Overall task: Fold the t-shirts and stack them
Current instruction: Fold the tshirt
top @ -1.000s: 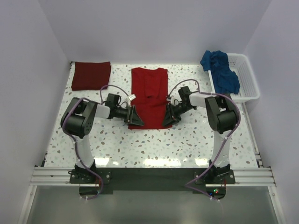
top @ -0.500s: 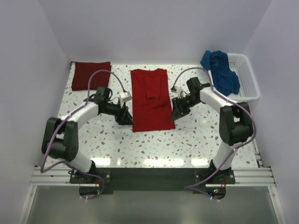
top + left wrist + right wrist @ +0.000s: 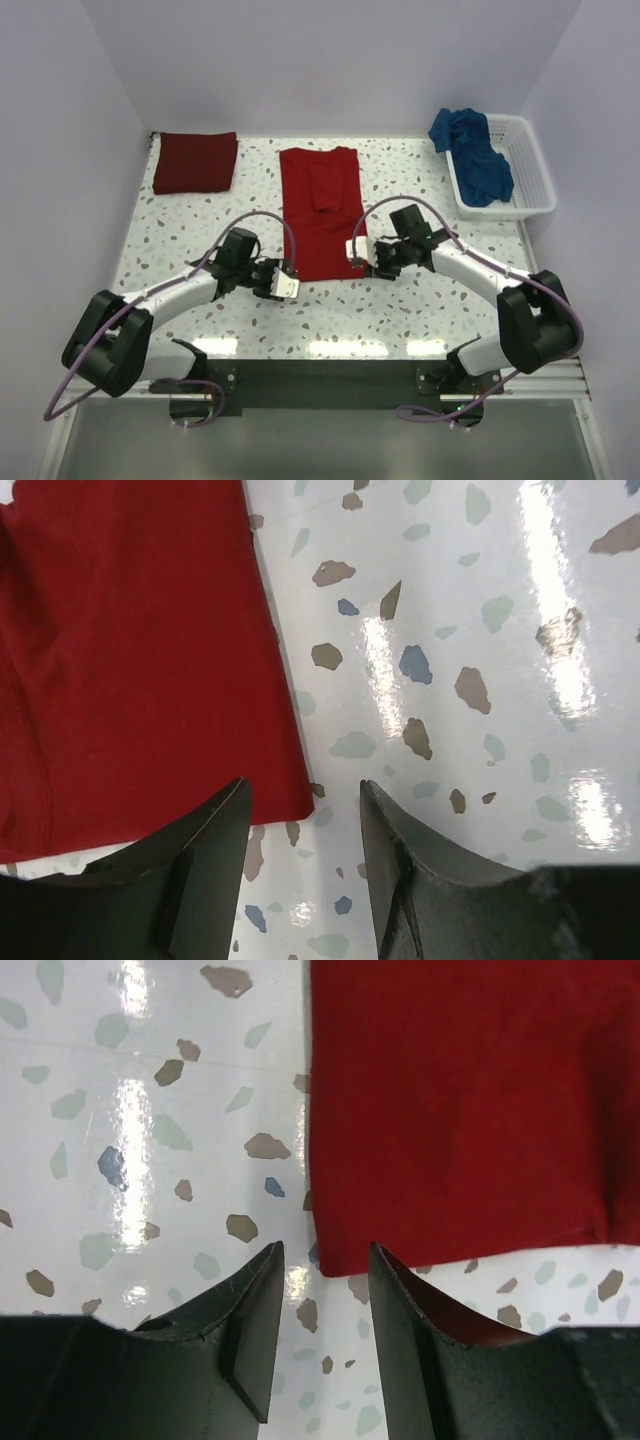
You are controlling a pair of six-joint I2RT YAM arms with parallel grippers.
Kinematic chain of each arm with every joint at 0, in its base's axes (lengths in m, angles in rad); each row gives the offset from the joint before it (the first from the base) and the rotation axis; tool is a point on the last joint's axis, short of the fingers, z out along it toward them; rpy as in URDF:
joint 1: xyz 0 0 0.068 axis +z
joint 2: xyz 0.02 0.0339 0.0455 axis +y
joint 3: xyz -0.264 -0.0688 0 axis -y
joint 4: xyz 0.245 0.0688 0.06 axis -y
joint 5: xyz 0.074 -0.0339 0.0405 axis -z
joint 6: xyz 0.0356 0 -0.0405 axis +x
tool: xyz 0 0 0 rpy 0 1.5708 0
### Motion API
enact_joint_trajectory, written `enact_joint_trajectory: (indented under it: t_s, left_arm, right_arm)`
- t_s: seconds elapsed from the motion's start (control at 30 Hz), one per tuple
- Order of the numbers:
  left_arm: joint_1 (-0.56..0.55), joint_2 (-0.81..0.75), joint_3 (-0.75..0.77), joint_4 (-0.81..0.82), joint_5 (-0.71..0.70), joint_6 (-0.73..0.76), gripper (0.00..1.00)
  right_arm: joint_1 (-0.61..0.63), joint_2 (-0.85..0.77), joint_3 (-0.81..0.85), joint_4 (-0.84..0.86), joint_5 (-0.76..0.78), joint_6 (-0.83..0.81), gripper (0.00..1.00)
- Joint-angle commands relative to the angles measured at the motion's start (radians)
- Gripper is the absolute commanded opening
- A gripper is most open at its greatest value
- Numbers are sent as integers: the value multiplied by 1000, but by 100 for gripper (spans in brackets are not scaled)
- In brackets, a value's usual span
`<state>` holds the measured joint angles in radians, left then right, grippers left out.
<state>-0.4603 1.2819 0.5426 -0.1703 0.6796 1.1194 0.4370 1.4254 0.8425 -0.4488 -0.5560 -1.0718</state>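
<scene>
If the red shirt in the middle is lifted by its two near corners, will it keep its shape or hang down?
Probably it will hang limp: the red shirt lies flat with soft creases, like thin cloth. It looks light, and the glossy table may let it slide when dragged.

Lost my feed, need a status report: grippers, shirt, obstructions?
Left gripper open, right gripper open, each at a near corner of the bright red t-shirt. Shirt flat, folded narrow. Nothing blocking.
</scene>
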Motion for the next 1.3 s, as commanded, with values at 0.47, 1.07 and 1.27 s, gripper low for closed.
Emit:
enact_joint_trajectory:
  t_s: [0.47, 1.07, 1.27]
  left_arm:
    - [-63, 155, -3, 134, -144, 141, 42]
    - [100, 183, 479, -127, -48, -70, 0]
    - [98, 160, 524, -198, -9, -63, 0]
  right_arm:
    - [72, 159, -89, 205, 151, -246, 40]
    - [9, 139, 335, -31, 174, 64, 0]
    - [-1, 138, 437, -134, 169, 72, 0]
